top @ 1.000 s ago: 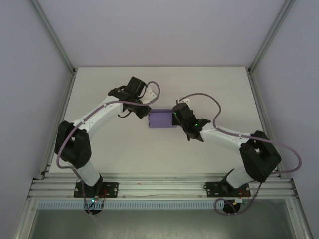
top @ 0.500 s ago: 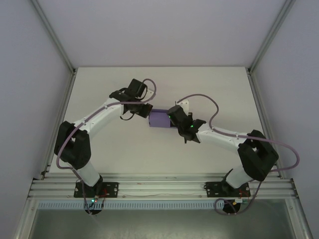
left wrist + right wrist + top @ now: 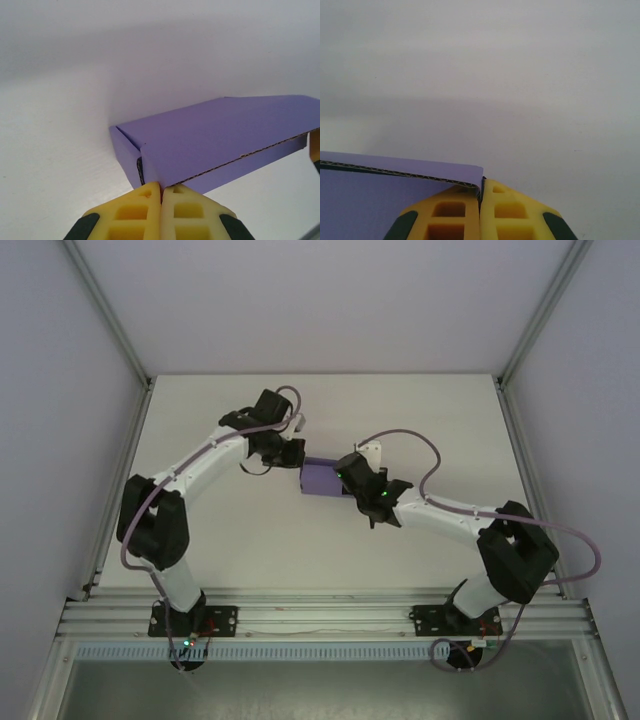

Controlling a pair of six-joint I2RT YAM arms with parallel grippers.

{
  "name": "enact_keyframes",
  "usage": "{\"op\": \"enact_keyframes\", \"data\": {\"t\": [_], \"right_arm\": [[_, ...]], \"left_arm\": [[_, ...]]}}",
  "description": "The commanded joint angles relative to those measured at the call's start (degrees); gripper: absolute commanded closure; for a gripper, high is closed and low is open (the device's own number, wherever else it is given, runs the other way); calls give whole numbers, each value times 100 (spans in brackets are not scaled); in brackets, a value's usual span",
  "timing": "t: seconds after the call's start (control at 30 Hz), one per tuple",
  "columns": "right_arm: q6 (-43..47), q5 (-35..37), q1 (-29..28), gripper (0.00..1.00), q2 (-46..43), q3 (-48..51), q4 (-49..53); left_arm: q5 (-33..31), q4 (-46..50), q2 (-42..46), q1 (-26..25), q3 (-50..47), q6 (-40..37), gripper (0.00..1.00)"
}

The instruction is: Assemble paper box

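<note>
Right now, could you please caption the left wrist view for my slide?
Shut left gripper at the lid edge of the folded purple paper box above the white table.

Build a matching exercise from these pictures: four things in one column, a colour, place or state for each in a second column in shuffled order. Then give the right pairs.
Column one
1. paper box
2. left gripper
3. right gripper
4. table

Column two
A. white, beneath the box
B. shut, at the box's left end in the top view
C. purple, folded up, held up between the two arms
D. shut, at the box's right end in the top view

Pairs: 1-C, 2-B, 3-D, 4-A
</note>
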State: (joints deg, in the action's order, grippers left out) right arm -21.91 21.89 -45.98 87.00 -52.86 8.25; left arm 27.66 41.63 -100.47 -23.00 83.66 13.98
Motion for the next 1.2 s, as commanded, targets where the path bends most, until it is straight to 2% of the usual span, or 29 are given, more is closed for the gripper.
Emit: {"op": "enact_keyframes", "data": {"t": [0.0, 0.1, 0.33, 0.6, 0.77, 0.93, 1.0, 1.03, 1.17], "right_arm": [[-118, -176, -40, 100, 231, 192, 1076], [-120, -152, -34, 100, 239, 186, 1066], [-52, -169, -39, 100, 150, 376, 787], [730, -716, -44, 100, -121, 1217, -462], [1025, -722, -47, 100, -151, 1315, -698], [1112, -637, -43, 100, -127, 1176, -618], [1116, -590, -43, 100, -157, 1186, -614], [1152, -583, -49, 100, -174, 1192, -601], [1180, -601, -44, 100, -174, 1204, -541]], "left_arm": [[366, 738, -219, -7, 185, 244, 100], [409, 509, -97, 4, -89, 344, 100], [-202, 35, 28, -100, -915, 245, 100], [-985, -398, 157, -191, -1532, 333, 100], [-812, -591, 65, -206, -1601, 456, 100], [-784, -607, 596, -204, -1667, 656, 100], [-892, -485, 787, -204, -1581, 733, 84], [-931, -431, 832, -204, -1517, 767, 80], [-760, -279, 878, -204, -1128, 863, 79]]}}
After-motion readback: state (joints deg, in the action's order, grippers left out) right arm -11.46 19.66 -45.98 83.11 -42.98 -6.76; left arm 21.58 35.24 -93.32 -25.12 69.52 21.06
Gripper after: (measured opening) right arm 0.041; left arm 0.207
